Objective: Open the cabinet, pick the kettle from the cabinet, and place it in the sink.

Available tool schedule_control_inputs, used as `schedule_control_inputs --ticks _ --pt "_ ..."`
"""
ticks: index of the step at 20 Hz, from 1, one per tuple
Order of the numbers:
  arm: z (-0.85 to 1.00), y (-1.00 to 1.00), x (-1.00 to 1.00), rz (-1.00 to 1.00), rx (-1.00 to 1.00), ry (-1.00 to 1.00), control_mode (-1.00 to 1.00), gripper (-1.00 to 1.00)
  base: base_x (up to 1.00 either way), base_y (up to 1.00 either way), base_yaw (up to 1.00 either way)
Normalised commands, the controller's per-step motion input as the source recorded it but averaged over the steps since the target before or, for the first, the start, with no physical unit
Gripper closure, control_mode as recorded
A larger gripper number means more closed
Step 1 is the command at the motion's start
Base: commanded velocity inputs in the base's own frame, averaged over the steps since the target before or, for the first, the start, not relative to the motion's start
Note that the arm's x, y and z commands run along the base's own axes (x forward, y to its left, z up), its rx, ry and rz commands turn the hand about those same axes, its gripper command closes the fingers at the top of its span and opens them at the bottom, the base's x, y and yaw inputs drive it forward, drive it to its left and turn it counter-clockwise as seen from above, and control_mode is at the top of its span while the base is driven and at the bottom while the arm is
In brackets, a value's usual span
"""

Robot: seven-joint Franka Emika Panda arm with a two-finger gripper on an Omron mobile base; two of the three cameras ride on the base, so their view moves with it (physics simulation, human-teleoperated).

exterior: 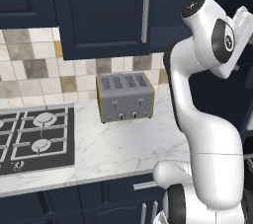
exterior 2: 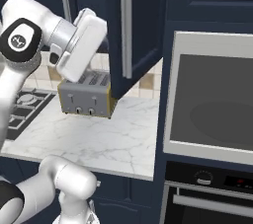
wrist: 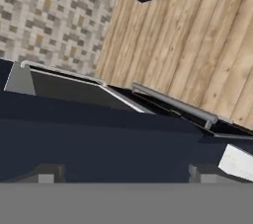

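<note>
The navy wall cabinet (exterior: pixel 104 11) hangs above the toaster. In the right base view one cabinet door (exterior 2: pixel 141 30) stands swung out, its silver bar handle (exterior 2: pixel 126 33) facing me. The white hand (exterior 2: pixel 81 45) is raised just left of that door's edge, and its fingers are hidden there. In the hand view my gripper (wrist: pixel 123 174) is open, the two light grey fingertips (wrist: pixel 47 174) far apart with nothing between them and a flat navy panel (wrist: pixel 113 139) just ahead. The kettle is hidden. The sink is out of view.
A silver four-slot toaster (exterior: pixel 124 97) stands on the white marble counter (exterior: pixel 118 144) below the cabinet. A black gas hob (exterior: pixel 34 136) lies to the left. A built-in microwave (exterior 2: pixel 212 97) and oven (exterior 2: pixel 212 193) fill the tall unit on the right.
</note>
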Motion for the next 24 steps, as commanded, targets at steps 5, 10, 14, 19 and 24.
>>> schedule_control_inputs --ticks 5,10,14,19,24 --pt "0.01 -0.42 -0.35 -0.26 0.00 0.00 -1.00 -1.00 0.00 0.00 0.00" --pt "0.00 -0.39 -0.27 -0.20 0.00 0.02 -1.00 -1.00 0.00 0.00 0.00" --pt "0.00 -0.11 -0.10 -0.10 0.00 0.08 -1.00 -1.00 0.00 0.00 0.00" --pt "0.00 0.01 -0.07 0.00 0.00 0.02 -1.00 -1.00 0.00 0.00 0.00" --pt "0.00 0.25 -0.05 0.00 -0.02 0.02 -1.00 -1.00 0.00 0.00 0.00"
